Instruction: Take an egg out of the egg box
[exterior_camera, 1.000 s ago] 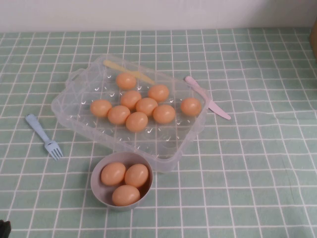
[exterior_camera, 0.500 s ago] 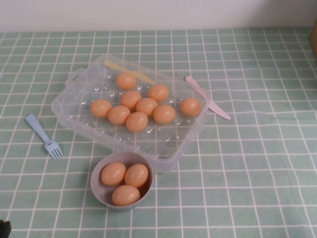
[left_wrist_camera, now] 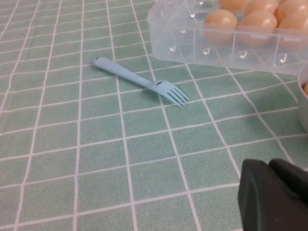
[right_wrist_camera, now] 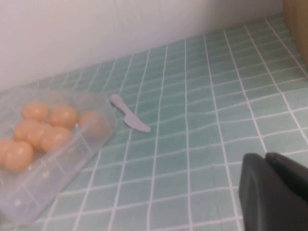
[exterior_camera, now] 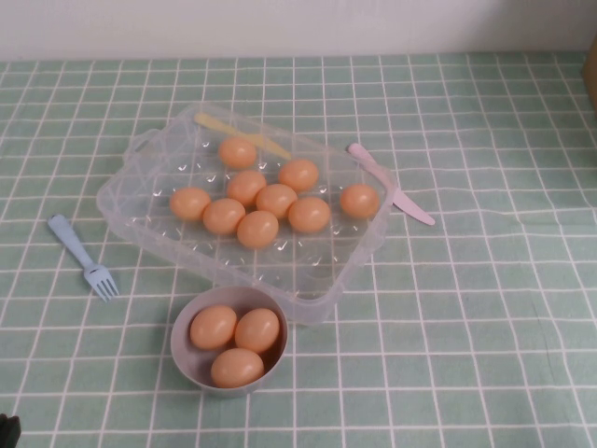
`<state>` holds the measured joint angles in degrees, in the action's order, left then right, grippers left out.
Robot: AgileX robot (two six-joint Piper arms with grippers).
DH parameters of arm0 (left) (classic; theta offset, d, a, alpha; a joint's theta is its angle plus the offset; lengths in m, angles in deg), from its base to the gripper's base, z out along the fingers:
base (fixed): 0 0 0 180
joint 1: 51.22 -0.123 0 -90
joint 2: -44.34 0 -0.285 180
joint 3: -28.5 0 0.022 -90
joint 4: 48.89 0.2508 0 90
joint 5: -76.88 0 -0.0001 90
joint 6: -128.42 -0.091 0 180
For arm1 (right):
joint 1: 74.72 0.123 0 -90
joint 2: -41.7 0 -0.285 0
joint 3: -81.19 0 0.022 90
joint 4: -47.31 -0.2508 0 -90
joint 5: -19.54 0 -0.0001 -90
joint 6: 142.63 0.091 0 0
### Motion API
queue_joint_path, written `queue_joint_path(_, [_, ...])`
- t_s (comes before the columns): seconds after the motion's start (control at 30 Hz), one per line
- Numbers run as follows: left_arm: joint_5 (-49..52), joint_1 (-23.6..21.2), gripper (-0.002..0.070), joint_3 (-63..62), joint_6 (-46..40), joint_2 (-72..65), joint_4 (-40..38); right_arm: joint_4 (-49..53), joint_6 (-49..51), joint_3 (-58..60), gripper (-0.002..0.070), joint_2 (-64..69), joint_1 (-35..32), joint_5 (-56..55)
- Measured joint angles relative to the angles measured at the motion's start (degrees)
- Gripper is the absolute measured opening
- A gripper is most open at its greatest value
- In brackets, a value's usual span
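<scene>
The clear plastic egg box (exterior_camera: 308,266) lies at an angle in the middle of the table, with several orange-tan eggs (exterior_camera: 257,229) clustered in it. My left gripper (left_wrist_camera: 270,163) is shut and empty, low over the cloth near the table's front left, away from the box (left_wrist_camera: 192,38); only a dark sliver of it shows in the high view (exterior_camera: 5,431). My right gripper (right_wrist_camera: 265,156) is shut and empty, out to the right of the box (right_wrist_camera: 62,159), and does not show in the high view.
A small grey bowl (exterior_camera: 187,359) holding three eggs stands just in front of the box. A blue fork (exterior_camera: 84,257) lies left of the box, a pink knife (exterior_camera: 390,184) at its right, a yellow knife (exterior_camera: 241,134) on its far rim. A brown object (exterior_camera: 591,70) sits at the far right.
</scene>
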<state>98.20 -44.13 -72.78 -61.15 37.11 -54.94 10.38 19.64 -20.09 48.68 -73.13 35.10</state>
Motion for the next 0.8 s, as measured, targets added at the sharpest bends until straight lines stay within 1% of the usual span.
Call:
queue_joint_path(0.23, [0.0, 0.0, -0.0003, 0.0, 0.0, 0.0, 0.0, -15.6, 0.0, 0.0, -0.0017, 0.0, 0.0, -5.3])
queue_joint_path(0.3, [0.0, 0.0, -0.0003, 0.0, 0.0, 0.0, 0.0, -18.6, 0.0, 0.0, -0.0017, 0.0, 0.0, -5.8])
queue_joint_path(0.53, [0.0, 0.0, -0.0003, 0.0, 0.0, 0.0, 0.0, -23.8, 0.0, 0.0, -0.0017, 0.0, 0.0, -7.2])
queue_joint_path(0.7, [0.0, 0.0, -0.0003, 0.0, 0.0, 0.0, 0.0, -24.4, 0.0, -1.3, -0.0017, 0.5, 0.0, -3.1])
queue_joint_path(0.8, [0.0, 0.0, -0.0003, 0.0, 0.0, 0.0, 0.0, -24.1, 0.0, -6.3, -0.0017, 4.9, 0.0, 1.7])
